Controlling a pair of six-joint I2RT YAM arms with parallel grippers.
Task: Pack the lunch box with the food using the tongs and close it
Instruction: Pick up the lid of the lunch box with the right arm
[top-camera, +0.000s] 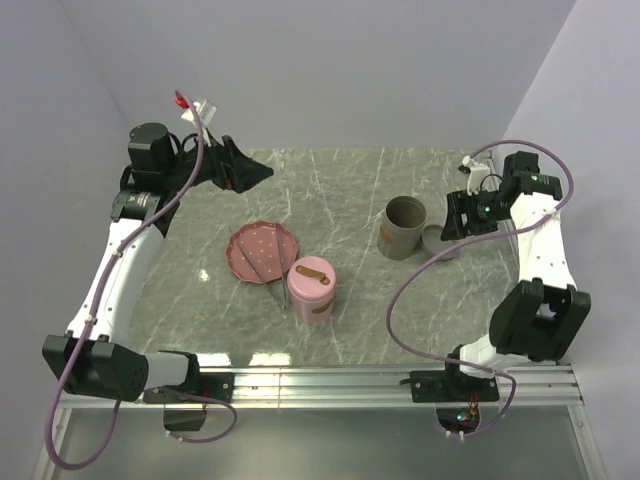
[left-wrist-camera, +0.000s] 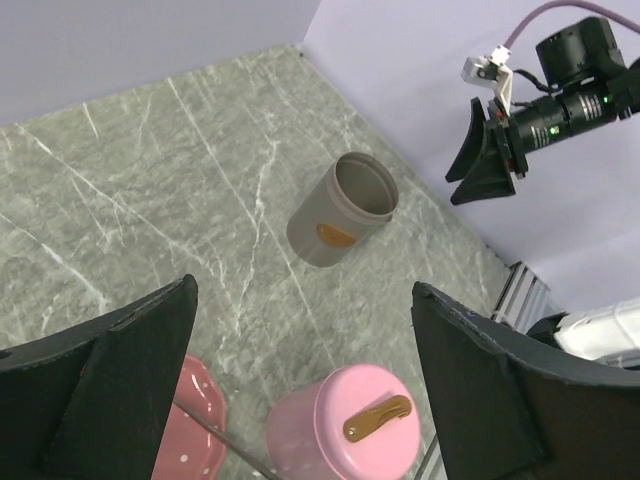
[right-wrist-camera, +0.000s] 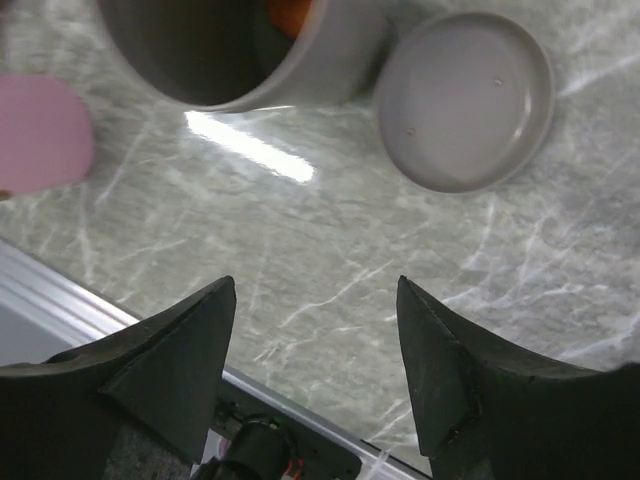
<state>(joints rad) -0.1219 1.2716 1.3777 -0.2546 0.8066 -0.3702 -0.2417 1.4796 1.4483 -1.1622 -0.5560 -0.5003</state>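
Grey veined tabletop (top-camera: 330, 190) (marble-look), lilac walls (top-camera: 330, 70), prob. alu front rail (top-camera: 340, 377).

No writing, label or number is legible anywhere.

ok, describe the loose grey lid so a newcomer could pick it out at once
Take the right half of the marble table and find the open grey canister. The lid lies flat on the table at its right side. It is the only low grey disc; the pink canister further left wears its own lid.
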